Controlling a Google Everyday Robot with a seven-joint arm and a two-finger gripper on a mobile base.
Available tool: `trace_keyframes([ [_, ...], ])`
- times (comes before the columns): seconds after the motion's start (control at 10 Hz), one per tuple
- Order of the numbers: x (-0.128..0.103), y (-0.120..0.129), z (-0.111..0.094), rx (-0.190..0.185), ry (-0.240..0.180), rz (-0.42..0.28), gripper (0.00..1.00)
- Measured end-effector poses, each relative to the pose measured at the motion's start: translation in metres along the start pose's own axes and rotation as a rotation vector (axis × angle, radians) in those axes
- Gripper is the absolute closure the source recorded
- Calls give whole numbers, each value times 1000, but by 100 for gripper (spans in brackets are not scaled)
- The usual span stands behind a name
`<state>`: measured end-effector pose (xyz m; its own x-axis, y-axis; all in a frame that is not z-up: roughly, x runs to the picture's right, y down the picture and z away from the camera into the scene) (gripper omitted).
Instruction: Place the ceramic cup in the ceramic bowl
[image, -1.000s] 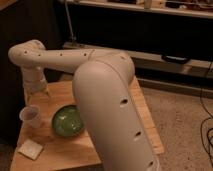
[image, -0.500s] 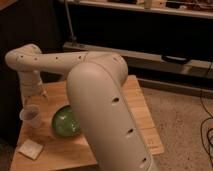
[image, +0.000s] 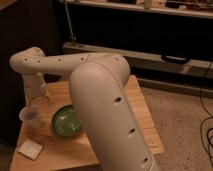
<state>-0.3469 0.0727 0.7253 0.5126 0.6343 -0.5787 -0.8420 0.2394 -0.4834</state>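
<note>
**A:** Camera view. The gripper (image: 35, 104) hangs right over the ceramic cup (image: 31, 117), at the left end of the wooden table (image: 142, 112). Clasping the cup or free of it? Free of it.

**B:** And the cup is upright, just left of the ceramic bowl (image: 66, 122), a small gap between them.

**A:** It looks like lowering to grasp the cup comes next, then the carry-across. To do it well, the cup has to clear the bowl's dark rim, travel right, centre over the green hollow, and go down upright. Release only once it rests.

**B:** The pale tile (image: 31, 149) lies nearer the camera, off that path. Any writing?

**A:** None readable. No brand or label shows on cup, bowl or arm (image: 107, 120).
</note>
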Motion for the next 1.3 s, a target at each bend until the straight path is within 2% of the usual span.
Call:
trace_keyframes([
  [0.2,-10,9,7,1,4,-8,35],
  [0.4,-6,-2,18,10,9,-4,35],
  [0.6,-7,-3,22,3,4,-2,35],
  [0.9,-24,11,34,-1,7,-9,35],
  [1.3,-25,2,48,4,10,-2,35],
])
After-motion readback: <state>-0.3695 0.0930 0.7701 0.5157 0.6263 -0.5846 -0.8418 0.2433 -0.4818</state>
